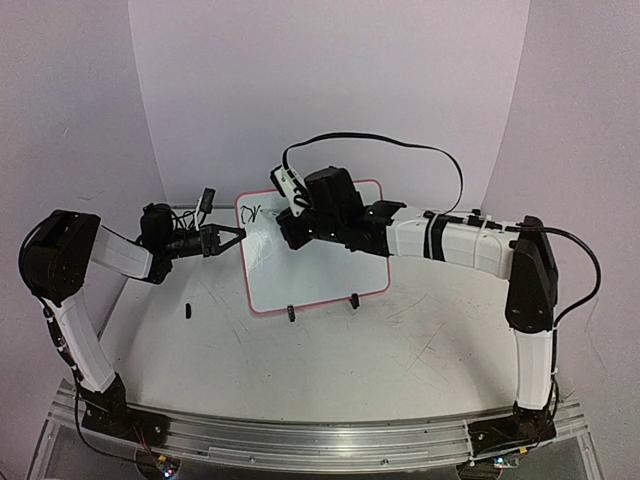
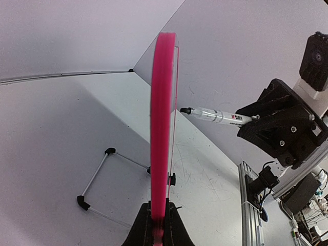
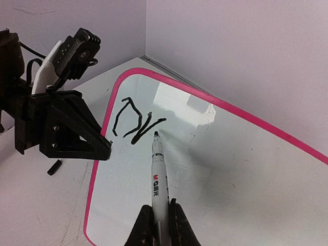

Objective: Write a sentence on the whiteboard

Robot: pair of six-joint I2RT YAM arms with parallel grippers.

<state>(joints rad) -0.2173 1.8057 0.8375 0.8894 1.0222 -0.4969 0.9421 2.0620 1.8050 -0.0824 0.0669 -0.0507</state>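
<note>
The whiteboard (image 1: pixel 318 280), white with a pink frame, stands tilted on two black clip feet (image 1: pixel 290 313). My left gripper (image 1: pixel 236 236) is shut on its left frame edge, which shows edge-on in the left wrist view (image 2: pixel 161 118) between the fingers of that gripper (image 2: pixel 158 228). My right gripper (image 3: pixel 160 221) is shut on a white marker (image 3: pixel 158 174), which also shows in the left wrist view (image 2: pixel 218 117). The marker's black tip sits at the board (image 3: pixel 220 169), just right of the first black strokes of the sentence (image 3: pixel 134 120), which sit near the top left corner (image 1: pixel 255 211).
A small black marker cap (image 1: pixel 188 310) lies on the table left of the board. A thin wire stand (image 2: pixel 97 177) with black ends lies behind the board. The pale backdrop wall rises close behind. The right arm (image 1: pixel 450 240) reaches across the board's right half.
</note>
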